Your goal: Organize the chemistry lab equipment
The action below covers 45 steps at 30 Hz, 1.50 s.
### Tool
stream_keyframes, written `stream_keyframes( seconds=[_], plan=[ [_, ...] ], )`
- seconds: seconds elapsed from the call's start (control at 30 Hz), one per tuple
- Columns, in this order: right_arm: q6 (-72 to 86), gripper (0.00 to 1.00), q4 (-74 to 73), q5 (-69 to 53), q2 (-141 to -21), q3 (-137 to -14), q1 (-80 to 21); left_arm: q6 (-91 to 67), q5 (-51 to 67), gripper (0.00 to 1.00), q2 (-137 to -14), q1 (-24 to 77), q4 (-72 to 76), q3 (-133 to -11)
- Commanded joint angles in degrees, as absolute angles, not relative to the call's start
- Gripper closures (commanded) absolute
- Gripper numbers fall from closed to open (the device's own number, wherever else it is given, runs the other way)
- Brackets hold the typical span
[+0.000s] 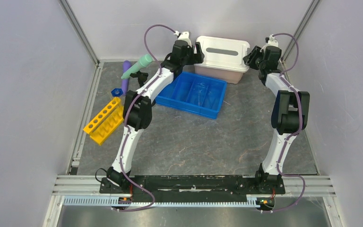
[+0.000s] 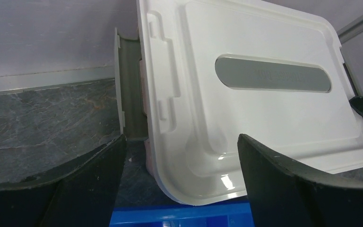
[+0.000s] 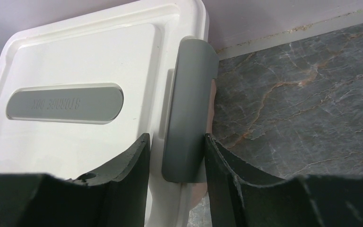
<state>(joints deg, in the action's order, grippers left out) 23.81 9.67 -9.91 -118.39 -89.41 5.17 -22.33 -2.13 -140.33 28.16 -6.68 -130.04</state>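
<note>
At the left of the table lie the yellow holed tube rack point(image 1: 105, 120), a mint-green tube point(image 1: 138, 65), a purple tube point(image 1: 125, 75) and a tiny blue funnel point(image 1: 116, 91). Both grippers are at the pink bin point(image 1: 220, 72) with its white lid point(image 1: 222, 49) at the back. My left gripper point(image 1: 199, 51) point(image 2: 182, 139) stands open around the lid's near left corner, and the bin's left latch point(image 2: 130, 85) is swung out. My right gripper point(image 1: 249, 57) point(image 3: 177, 137) is shut on the grey right latch point(image 3: 189, 109), which lies flat against the lid point(image 3: 75, 61).
A blue divided tray point(image 1: 169, 100) point(image 2: 179, 217) sits just in front of the bin, under my left arm. Grey walls enclose the table on three sides, with metal rails along the left edge and the front.
</note>
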Motion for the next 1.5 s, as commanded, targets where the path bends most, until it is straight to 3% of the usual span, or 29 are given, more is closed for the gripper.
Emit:
stream_keyframes(
  seconds=[0.0, 0.93, 1.2, 1.47],
  plan=[
    [19.6, 0.58, 5.0, -9.7, -119.4, -88.4, 6.7, -25.9, 1.0, 0.06, -141.5, 27.1, -2.5, -132.6],
    [21.6, 0.58, 6.4, -13.0, -121.5, -87.7, 8.6, -28.0, 2.6, 0.03, -142.5, 26.3, 1.4, -128.1],
    [21.5, 0.58, 6.4, -13.1, -121.2, -87.6, 8.8, -34.9, 5.2, 0.15, -143.0, 24.8, 3.7, -127.2],
    [21.9, 0.58, 6.7, -13.4, -121.2, -87.5, 8.9, -36.7, 7.4, 0.19, -144.2, 24.8, 4.9, -127.2]
  ],
)
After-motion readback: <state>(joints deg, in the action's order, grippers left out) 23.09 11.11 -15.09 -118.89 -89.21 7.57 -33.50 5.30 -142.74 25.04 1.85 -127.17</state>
